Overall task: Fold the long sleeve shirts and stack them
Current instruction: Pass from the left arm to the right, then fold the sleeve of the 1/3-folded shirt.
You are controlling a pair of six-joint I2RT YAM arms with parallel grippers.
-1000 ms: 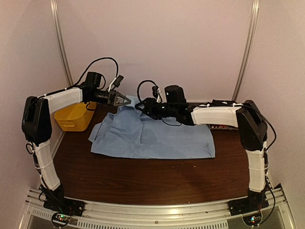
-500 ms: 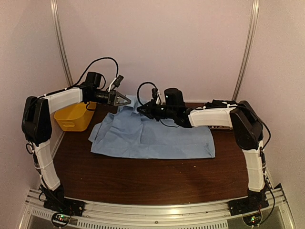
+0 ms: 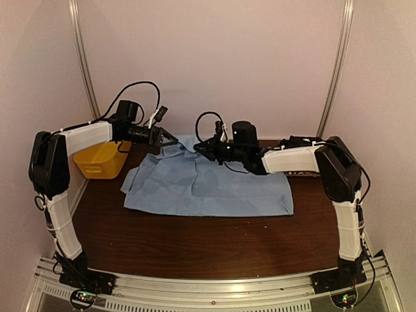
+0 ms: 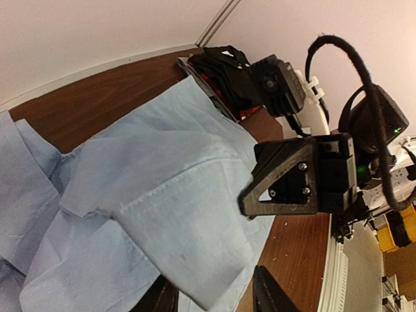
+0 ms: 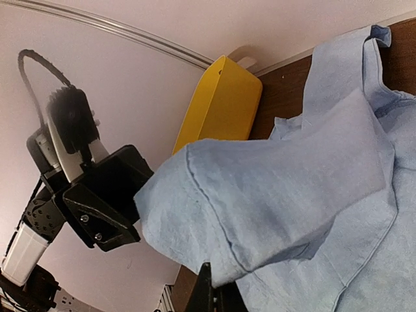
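A light blue long sleeve shirt (image 3: 208, 185) lies spread on the brown table (image 3: 195, 240). One sleeve end (image 5: 247, 214) is lifted at the back. My right gripper (image 3: 197, 149) is shut on that cuff (image 4: 195, 240), and the pinch shows in the right wrist view at the gripper (image 5: 218, 289). My left gripper (image 3: 170, 138) faces it from the left, close by. Its fingers (image 4: 266, 289) stand apart with the cuff hanging loose between them. A folded black shirt with a red edge (image 4: 224, 68) lies at the back right.
A yellow plastic basket (image 3: 101, 159) stands at the back left corner, just behind my left arm (image 3: 88, 135). The curved pale backdrop wall (image 3: 214, 65) rises close behind both grippers. Bare brown table runs along the front.
My left gripper has gone from shut to open, letting go of the cuff. My right gripper has closed on that cuff and shifted slightly to the right.
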